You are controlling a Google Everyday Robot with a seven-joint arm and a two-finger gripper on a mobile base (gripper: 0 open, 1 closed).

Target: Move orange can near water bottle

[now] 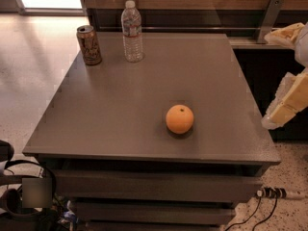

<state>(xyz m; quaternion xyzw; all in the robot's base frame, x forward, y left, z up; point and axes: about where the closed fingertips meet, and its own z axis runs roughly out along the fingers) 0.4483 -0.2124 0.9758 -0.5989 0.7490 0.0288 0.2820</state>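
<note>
**Orange can [180,119] waits, water bottle [132,31] far across counter [120,105]**

Your orange can sits at the near right. The water bottle stands far left, well apart from it and near a brown drink can [89,44]. The pincer [284,105] hangs off the right edge; you cannot tell whether it is open or closed. The reach looks to be the step in hand: next, bring the pincer over the fruit.

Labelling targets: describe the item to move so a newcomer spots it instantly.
On the grey table, skip the brown can and water bottle at the far-left corner; the hand is off the right edge. The orange can lies alone near the front: a round orange fruit, not a tall container.
</note>
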